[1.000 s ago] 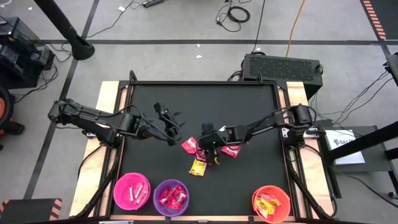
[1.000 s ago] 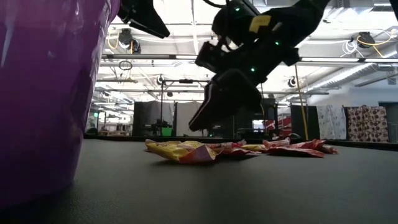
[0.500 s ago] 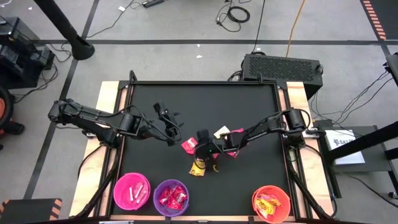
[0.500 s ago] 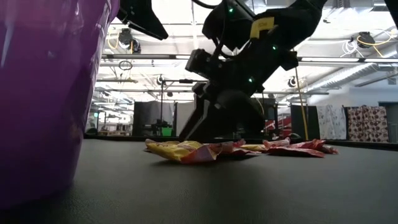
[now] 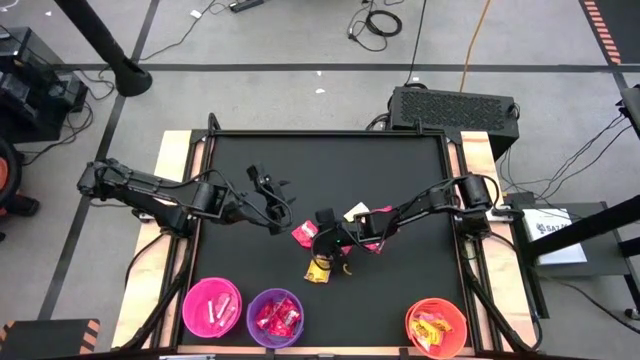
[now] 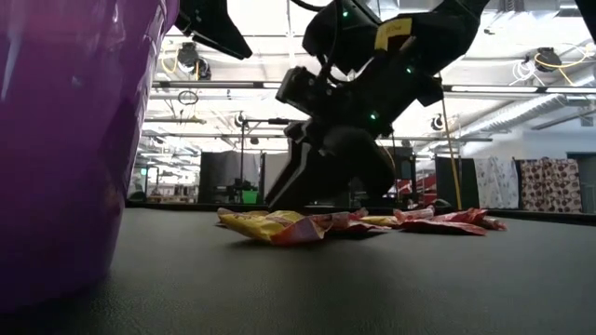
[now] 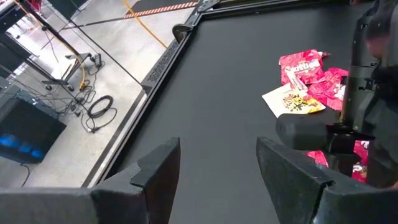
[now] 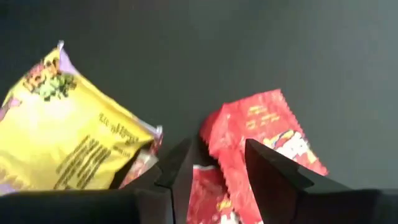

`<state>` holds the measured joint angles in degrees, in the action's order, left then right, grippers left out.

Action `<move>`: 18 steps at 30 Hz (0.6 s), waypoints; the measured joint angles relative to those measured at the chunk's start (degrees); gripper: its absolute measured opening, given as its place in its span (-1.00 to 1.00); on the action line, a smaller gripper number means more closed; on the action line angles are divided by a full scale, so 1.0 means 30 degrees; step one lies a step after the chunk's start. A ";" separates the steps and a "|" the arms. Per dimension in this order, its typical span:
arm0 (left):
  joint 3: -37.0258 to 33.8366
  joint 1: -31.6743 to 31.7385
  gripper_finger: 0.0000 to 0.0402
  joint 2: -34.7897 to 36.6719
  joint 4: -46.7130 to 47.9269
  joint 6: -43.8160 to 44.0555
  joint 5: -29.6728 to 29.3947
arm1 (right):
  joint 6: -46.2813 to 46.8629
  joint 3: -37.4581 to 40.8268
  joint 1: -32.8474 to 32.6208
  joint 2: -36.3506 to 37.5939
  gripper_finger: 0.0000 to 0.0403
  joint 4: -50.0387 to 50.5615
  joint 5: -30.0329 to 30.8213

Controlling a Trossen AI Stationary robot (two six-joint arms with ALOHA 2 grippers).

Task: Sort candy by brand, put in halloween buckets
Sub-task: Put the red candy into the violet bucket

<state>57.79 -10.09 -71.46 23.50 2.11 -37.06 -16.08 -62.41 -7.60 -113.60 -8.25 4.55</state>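
We see the right end effector [image 5: 330, 247] low over the small heap of candy in the middle of the table [image 5: 400, 160], its fingers [image 8: 273, 171] a little apart and not clamped on anything. In its wrist view a red packet [image 8: 261, 140] lies just beyond the fingertips and a yellow packet [image 8: 74, 137] lies beside it, the two almost touching at one corner. Because they are close together, we think the fingers may take both at once, or only pinch an edge so the slippery wrapper slides out during the lift. A push could also scatter the heap.

The left end effector [image 7: 217, 168] waits open above bare table, apart from the heap.

The pink bucket [image 5: 212, 307], purple bucket [image 5: 275, 317] and orange bucket [image 5: 437, 327] stand along the near edge, each with candy inside, so a mixed grip would put a wrong brand in a bucket
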 joint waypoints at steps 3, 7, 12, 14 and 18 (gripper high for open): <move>-0.0005 0.0000 0.09 0.0000 -0.0005 0.0000 0.0000 | -0.0183 -0.0015 -0.0005 -0.0265 -0.30 -0.0376 0.0578; -0.0005 0.0000 0.09 0.0002 -0.0017 0.0000 -0.0007 | -0.0724 -0.0015 0.0044 -0.0644 -0.28 -0.0553 0.0569; -0.0002 0.0036 0.09 0.0000 -0.0034 -0.0007 -0.0015 | -0.1125 -0.0007 0.0033 -0.0867 -0.31 -0.0736 0.1356; -0.0004 0.0095 0.09 0.0001 -0.0071 -0.0007 -0.0022 | -0.1344 -0.0005 0.0038 -0.0889 -0.37 -0.0743 0.1442; -0.0003 0.0279 0.09 0.0000 -0.0068 -0.0006 -0.0049 | -0.1527 0.0000 0.0091 -0.0889 -0.63 -0.0838 0.1510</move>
<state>57.79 -9.25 -71.46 23.30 2.09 -37.21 -20.66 -62.41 -7.32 -116.27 -10.76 9.08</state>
